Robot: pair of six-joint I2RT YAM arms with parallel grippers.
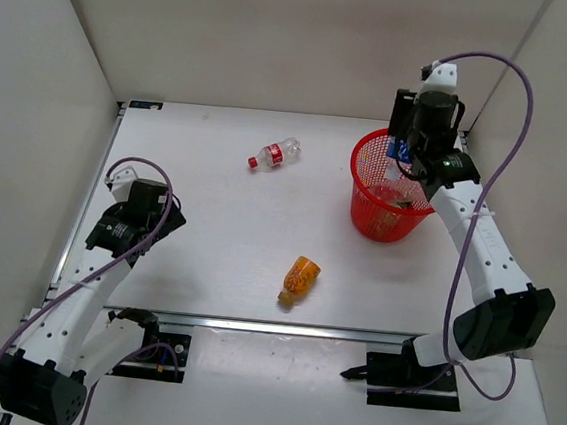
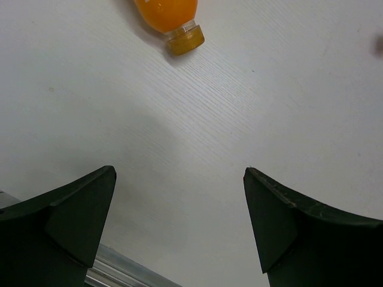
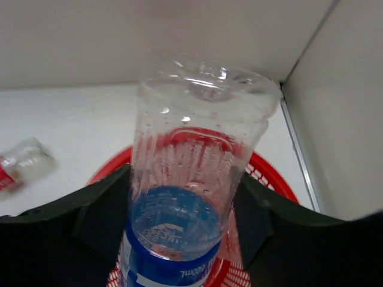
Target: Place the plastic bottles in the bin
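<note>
The red mesh bin point(image 1: 373, 196) stands at the right back of the table. My right gripper point(image 1: 409, 159) hangs over its far rim, opening around a clear bottle with a blue label point(image 3: 191, 179), over the bin point(image 3: 272, 176). A clear bottle with a red label and cap point(image 1: 275, 154) lies left of the bin; it also shows in the right wrist view point(image 3: 21, 164). An orange bottle point(image 1: 300, 278) lies near the table's front middle, also at the top of the left wrist view point(image 2: 169, 18). My left gripper point(image 2: 179, 173) is open and empty above bare table, at the left point(image 1: 149, 205).
White walls enclose the table on the left, back and right. A metal rail point(image 1: 282, 327) runs along the front edge. Something lies inside the bin point(image 1: 398, 195), too unclear to name.
</note>
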